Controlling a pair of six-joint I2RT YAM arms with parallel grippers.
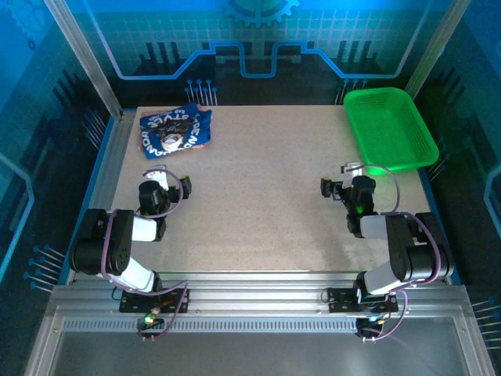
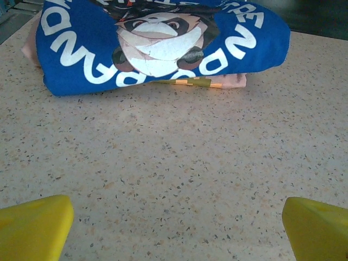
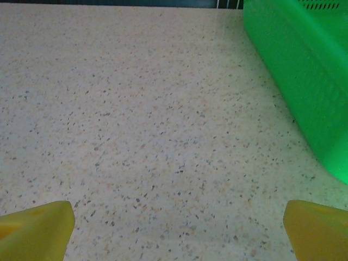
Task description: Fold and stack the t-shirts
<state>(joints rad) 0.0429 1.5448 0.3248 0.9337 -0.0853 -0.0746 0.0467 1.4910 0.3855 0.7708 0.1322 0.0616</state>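
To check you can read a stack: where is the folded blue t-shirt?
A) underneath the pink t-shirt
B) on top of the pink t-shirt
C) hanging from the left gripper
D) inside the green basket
B: in the left wrist view the blue t-shirt lies over the pink t-shirt, whose edge peeks out beneath it.

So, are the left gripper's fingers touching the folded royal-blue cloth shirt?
Apart. Left wrist view shows bare speckled table between the yellow fingers and the royal-blue cloth shirt.
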